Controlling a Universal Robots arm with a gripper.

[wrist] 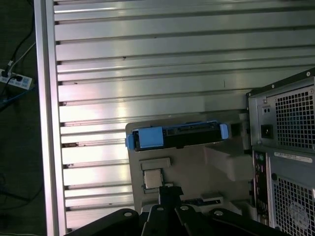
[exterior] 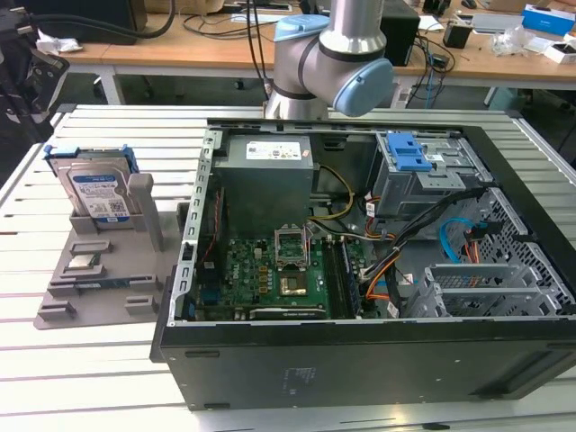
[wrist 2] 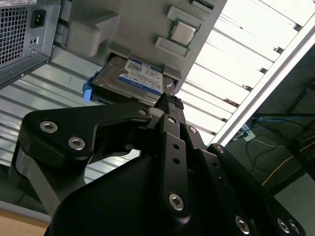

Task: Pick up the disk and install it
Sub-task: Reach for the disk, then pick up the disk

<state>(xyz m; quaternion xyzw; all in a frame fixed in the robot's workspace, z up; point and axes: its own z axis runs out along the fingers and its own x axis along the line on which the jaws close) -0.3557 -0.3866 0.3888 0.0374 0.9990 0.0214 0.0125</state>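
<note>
— Gripper [wrist 2: 170,101] report for you: its fingers are pressed together with nothing between them. It points down toward the grey holder [exterior: 117,301] and is not touching the disk [exterior: 97,193].

— So how far along is the job?

— At the very start, by my judgement. Your disk stands on edge in the holder's slot with its blue carrier around it, on the exterior view's left of the open computer case [exterior: 360,360]. Pickup and install are both left.

— Anything around it worth minding?

— A small silver chip [exterior: 84,262] lies on the holder just in front of the disk. Inside the case, orange and blue cables [exterior: 447,241] run just beside the drive cage [exterior: 423,180] with its blue latch [exterior: 405,151], and they could crowd your way in.
</note>
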